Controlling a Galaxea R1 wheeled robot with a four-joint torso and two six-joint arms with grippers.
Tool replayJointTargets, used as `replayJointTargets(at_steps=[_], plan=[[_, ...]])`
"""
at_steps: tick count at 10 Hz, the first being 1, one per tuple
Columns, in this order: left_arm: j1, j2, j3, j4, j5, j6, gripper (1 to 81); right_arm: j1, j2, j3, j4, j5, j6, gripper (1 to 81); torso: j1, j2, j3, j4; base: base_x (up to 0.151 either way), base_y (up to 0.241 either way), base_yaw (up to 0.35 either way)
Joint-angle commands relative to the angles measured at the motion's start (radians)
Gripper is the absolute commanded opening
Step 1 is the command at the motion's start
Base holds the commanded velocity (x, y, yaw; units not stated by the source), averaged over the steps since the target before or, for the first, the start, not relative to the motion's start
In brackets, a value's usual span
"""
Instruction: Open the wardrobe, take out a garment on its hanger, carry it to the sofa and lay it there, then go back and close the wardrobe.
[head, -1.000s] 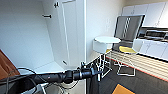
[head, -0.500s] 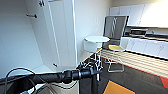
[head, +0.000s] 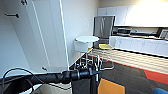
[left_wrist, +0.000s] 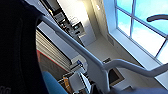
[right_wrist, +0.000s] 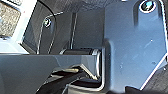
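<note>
1. The left gripper, at 6 o'clock in the head view, is clenched on the hanger, judging by the load that hangs from the arm's end. The right gripper's state cannot be told from the right wrist view.
2. What has just changed: over the last second the whole head view has slid leftward, with the fridge shifting from about 2 o'clock to 1 o'clock. That is the camera turning right with the robot, not the furniture moving. The arm and its load have kept their place in the picture.
3. The wardrobe stands at 10 o'clock with a white door swung open. It seems the robot has the garment out and is turning away, so the carry is under way and closing the doors is not yet done.
4. The garment hangs black and limp just below the gripper at 6 o'clock, clear of the wardrobe.
5. Beyond it stands a round white table near centre, with a yellow chair just beside it.
6. A white kitchen counter runs out toward 3 o'clock.
7. A blue edge shows at 5 o'clock. It may be the sofa, but that cannot be told.
8. No brand, label or writing can be read anywhere, and the fridge front looks plain.
</note>
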Motion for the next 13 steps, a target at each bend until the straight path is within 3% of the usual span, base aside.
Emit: replayJointTargets(at_steps=[1,7,13], plan=[[-0.165,-0.022,0.061,0.057,-0.045,0.01,1.0,0.033,0.012,0.011,0.002,-0.039,-0.003,81.1,0.0,0.0,0.0,0.0,0.0,0.0,-0.301],[-0.165,-0.018,0.061,0.058,-0.04,0.01,1.0,0.03,0.013,0.009,0.003,-0.038,-0.003,81.1,0.0,0.0,0.0,0.0,0.0,0.0,-0.301],[-0.163,0.054,0.055,0.061,-0.003,0.01,1.0,0.03,0.013,0.009,0.003,-0.038,-0.003,81.1,0.0,0.0,0.0,0.0,0.0,0.0,-0.301]])
